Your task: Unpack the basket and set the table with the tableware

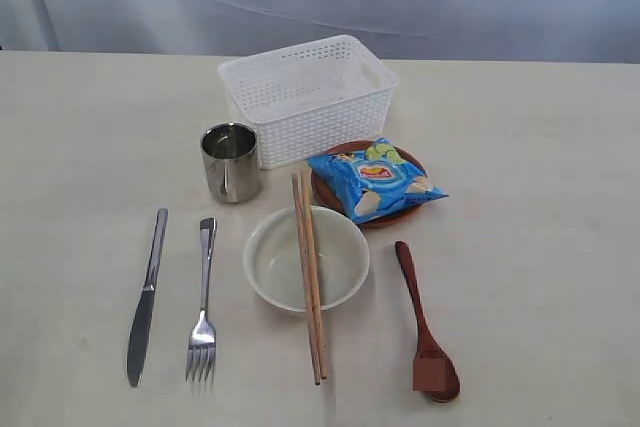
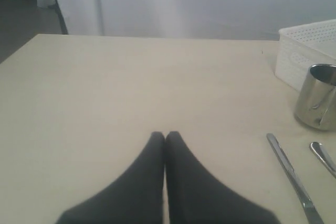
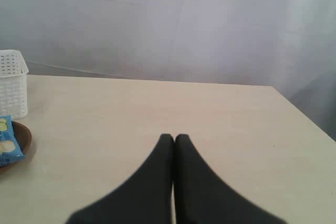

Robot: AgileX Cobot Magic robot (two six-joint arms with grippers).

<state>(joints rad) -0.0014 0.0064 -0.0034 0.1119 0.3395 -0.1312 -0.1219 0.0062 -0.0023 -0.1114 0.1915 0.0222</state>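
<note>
The white lattice basket (image 1: 306, 95) stands at the back of the pale table (image 1: 540, 247) with nothing showing inside it. In front of it lie the steel cup (image 1: 230, 161), knife (image 1: 146, 297), fork (image 1: 204, 302), cream bowl (image 1: 306, 258) with two chopsticks (image 1: 309, 272) across it, wooden spoon (image 1: 424, 322), and reddish-brown plate (image 1: 335, 192) under a blue chips bag (image 1: 376, 179). Neither arm appears in the exterior view. My left gripper (image 2: 165, 136) is shut and holds nothing, over bare table beside the knife (image 2: 292, 177) and cup (image 2: 317, 97). Shut and empty too, my right gripper (image 3: 174, 138) hovers apart from the plate (image 3: 21, 142).
A pale curtain hangs behind the table's far edge. In the left wrist view the table's corner and dark floor (image 2: 18, 30) show; in the right wrist view the table's side edge (image 3: 307, 116) runs close by. Bare tabletop stretches to both sides of the tableware.
</note>
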